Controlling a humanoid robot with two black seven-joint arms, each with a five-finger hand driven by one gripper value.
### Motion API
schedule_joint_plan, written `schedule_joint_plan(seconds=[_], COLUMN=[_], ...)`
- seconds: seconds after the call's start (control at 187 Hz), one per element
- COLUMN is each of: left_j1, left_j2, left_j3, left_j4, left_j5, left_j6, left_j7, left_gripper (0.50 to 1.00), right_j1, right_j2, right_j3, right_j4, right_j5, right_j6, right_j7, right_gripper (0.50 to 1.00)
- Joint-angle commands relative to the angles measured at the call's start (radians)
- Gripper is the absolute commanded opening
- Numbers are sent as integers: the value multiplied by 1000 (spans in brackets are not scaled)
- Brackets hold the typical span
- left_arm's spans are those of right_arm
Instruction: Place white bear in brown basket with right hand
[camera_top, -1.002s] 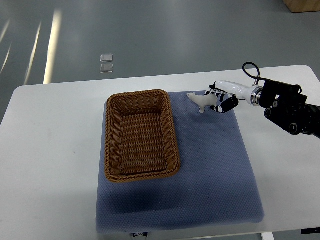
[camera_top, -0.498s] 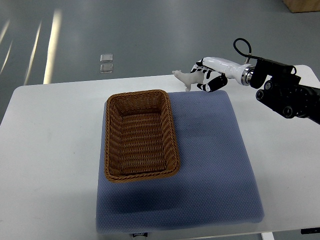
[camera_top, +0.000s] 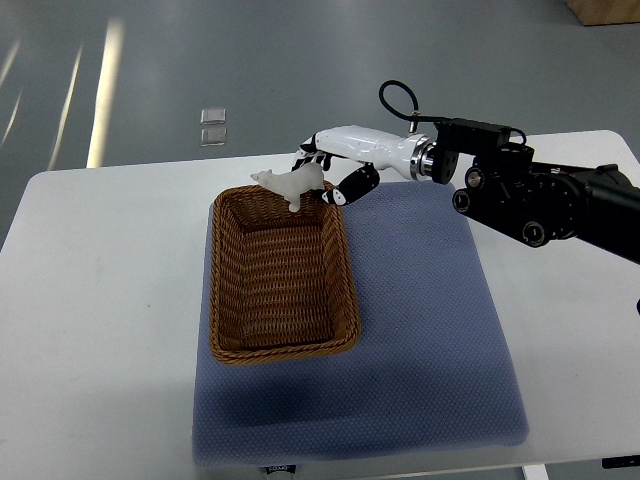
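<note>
One brown wicker basket (camera_top: 283, 272) sits to the left of and below the right hand (camera_top: 335, 165), its long side running away from the robot, resting on a blue-grey mat (camera_top: 420, 330) that covers the middle of the white table (camera_top: 100, 300). Over the basket's far rim, at the hand's leftmost reach, hangs the white bear (camera_top: 288, 184), a small pale figure lying roughly level with its head pointing left, away from the palm. The right hand has its fingers (camera_top: 352, 184) curled around the bear's rear end, so the toy sticks out to the left of the fingertips, clear of the wicker and above the basket's far end. Right of the hand, the white wrist joins a black forearm (camera_top: 540, 200) that comes in from the right edge, above the table's far right part.
</note>
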Motion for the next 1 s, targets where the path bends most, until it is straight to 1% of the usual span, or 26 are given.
schedule_joint_plan(seconds=[0.0,0.048,0.118,0.155,0.171,0.209,0.23,0.246,0.252,0.257,0.289,0.413,0.471,0.509,0.621,0.766,0.804,0.905,0.996], left_j1=[0,2,2,2,3,3,3,3,3,3,3,3,3,3,3,3,3,3,3], left_j2=[0,0,0,0,0,0,0,0,0,0,0,0,0,0,0,0,0,0,0], left_j3=[-1,-1,-1,-1,-1,-1,-1,-1,-1,-1,-1,-1,-1,-1,-1,1,1,1,1], left_j4=[0,0,0,0,2,0,0,0,0,0,0,2,0,0,0,-1,-3,-1,0], left_j5=[-1,-1,-1,-1,-1,0,-1,0,0,-1,0,-1,-1,-1,0,-1,0,0,-1], left_j6=[0,0,0,0,0,0,0,0,0,0,0,0,0,0,0,0,0,0,0], left_j7=[0,0,0,0,0,0,0,0,0,0,0,0,0,0,0,0,0,0,0], left_gripper=[1000,1000,1000,1000,1000,1000,1000,1000,1000,1000,1000,1000,1000,1000,1000,1000,1000,1000,1000], right_j1=[1,3,3,3,3,6,7,9,9,9,9,4,1,1,-6,-19,-29,-59,-108], right_j2=[38,50,58,60,61,61,61,61,61,61,61,60,61,61,60,55,52,53,55], right_j3=[-27,-38,-45,-47,-48,-48,-48,-48,-48,-48,-48,-47,-44,-39,-30,-18,2,65,157], right_j4=[0,0,0,0,0,0,0,-1,-1,-1,-3,-13,-21,-30,-36,-55,-63,-99,-144], right_j5=[-11,-14,-26,-32,-37,-40,-41,-41,-41,-41,-41,-41,-40,-38,-23,20,54,147,290], right_j6=[-4,-4,-4,-4,-4,-4,-4,-6,-6,-6,-6,-6,-7,-9,-32,-81,-94,-101,-104], right_j7=[7,7,8,8,8,8,8,8,8,8,7,7,7,7,7,2,-1,-4,-5], right_gripper=[627,641,646,662,676,684,697,721,721,735,766,823,829,844,848,848,848,848,848])
